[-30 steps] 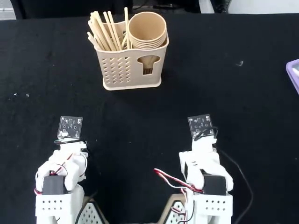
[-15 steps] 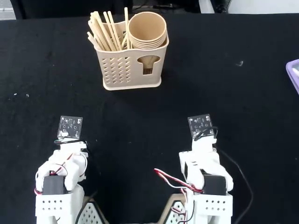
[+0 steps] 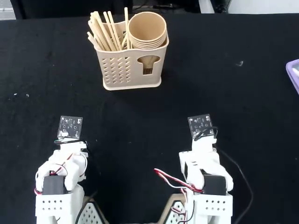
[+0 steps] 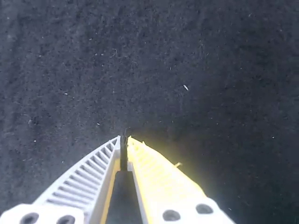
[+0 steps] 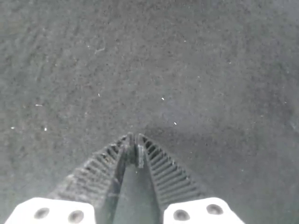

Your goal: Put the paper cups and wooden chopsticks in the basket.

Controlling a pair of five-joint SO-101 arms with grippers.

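Note:
A beige perforated basket (image 3: 127,70) stands at the far middle of the black table. A stack of paper cups (image 3: 147,31) sits in its right compartment and several wooden chopsticks (image 3: 105,31) lean in its left one. Both arms are folded back at the near edge, far from the basket. My left gripper (image 4: 124,140) is shut with nothing in it, pointing down at bare black cloth. My right gripper (image 5: 134,139) is likewise shut and empty over the cloth. In the high view the left arm (image 3: 63,170) and right arm (image 3: 204,168) sit side by side.
A purple container edge (image 3: 293,72) shows at the table's right border. A small speck (image 3: 239,63) lies on the cloth right of the basket. Red and black cables (image 3: 170,182) run between the arm bases.

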